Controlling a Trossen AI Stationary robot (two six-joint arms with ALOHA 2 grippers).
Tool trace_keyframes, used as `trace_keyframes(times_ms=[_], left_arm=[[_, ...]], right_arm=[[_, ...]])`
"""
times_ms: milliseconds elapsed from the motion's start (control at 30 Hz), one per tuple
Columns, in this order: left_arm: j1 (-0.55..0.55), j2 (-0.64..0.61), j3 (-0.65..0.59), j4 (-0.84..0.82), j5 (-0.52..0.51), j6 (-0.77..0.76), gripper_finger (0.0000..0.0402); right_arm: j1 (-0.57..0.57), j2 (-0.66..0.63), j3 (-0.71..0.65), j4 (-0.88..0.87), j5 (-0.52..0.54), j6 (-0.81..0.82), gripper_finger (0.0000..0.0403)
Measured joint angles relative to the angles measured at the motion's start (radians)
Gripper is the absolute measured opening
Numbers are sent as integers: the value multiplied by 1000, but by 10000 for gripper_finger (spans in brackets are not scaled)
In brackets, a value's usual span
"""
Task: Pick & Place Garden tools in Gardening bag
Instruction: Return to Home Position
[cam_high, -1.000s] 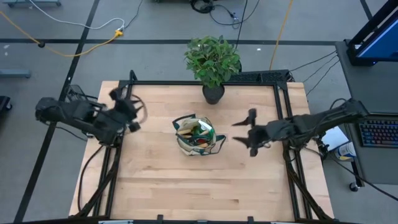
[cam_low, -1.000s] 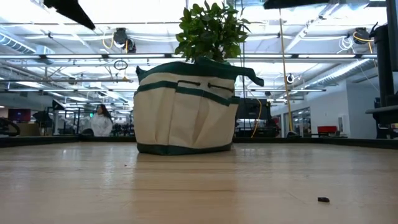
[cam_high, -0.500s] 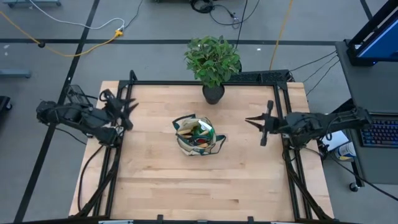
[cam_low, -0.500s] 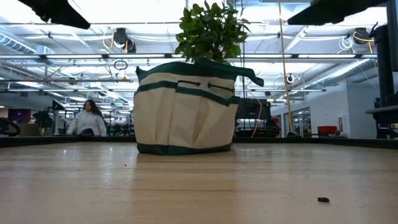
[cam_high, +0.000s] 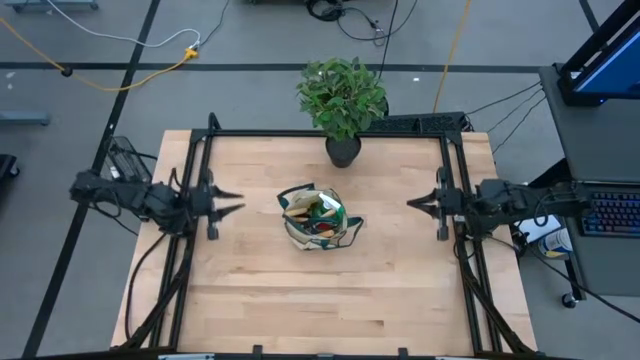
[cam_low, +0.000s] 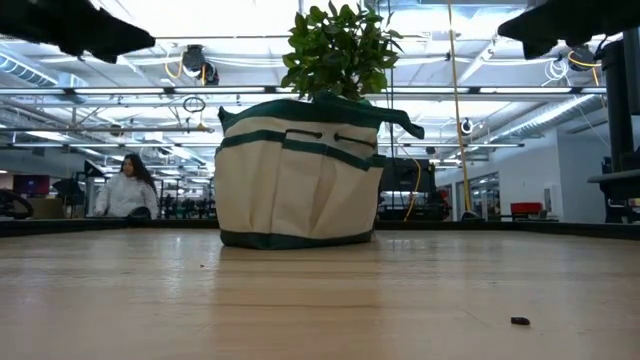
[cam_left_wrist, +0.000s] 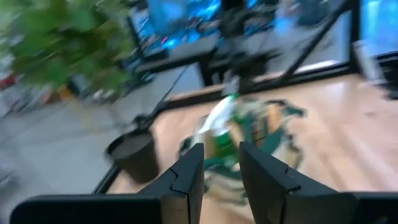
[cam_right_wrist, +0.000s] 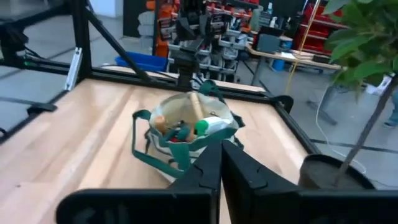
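Only the right arm has drawn back since a second ago; the left has swung slightly inward. Then the right gripper hung nearer the bag, and the left was twisted. Now each lies level at its own side rail.

Left gripper (cam_high: 232, 203): at the left edge, pointing in toward the middle. Jaws stand a modest way apart, with nothing between them. Its wrist view looks straight through the gap at the bag.

Right gripper (cam_high: 412, 203): at the right edge, mirroring the left. Jaws all but closed, only a thin slit between them, and nothing held.

Gardening bag (cam_high: 318, 220): upright in the middle of the surface, well apart from both grippers and in the same spot as in the earlier views. Just behind it stands the potted plant (cam_high: 342, 92), at the far edge.

Garden tools (cam_right_wrist: 193, 118): we see them bunched inside the bag's mouth, with wooden handles poking up and the green spray bottle (cam_right_wrist: 202, 127) among them. We see no tool lying loose on the surface.

We read this as the placing done and the arms parking, so little or nothing is left of the task.

A person (cam_low: 125, 188) walks in the room far behind the bag, clear of the rig.
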Motion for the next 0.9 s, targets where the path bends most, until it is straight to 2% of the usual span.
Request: trace_keyframes(times_ms=[133,367,500,667,900], left_arm=[[3,-53,-64,67,35,58,106],[26,-156,-78,-15,39,66,106],[32,-205,-78,-19,44,123,106],[32,-236,-78,-26,46,164,106],[32,-238,-109,-18,59,111,106]], right_arm=[[0,-25,-24,-13,1,37,1],[0,-74,-86,-25,0,22,1],[0,-123,-136,-18,0,45,1],[0,-189,-201,50,0,58,0],[0,-256,-264,97,0,39,0]])
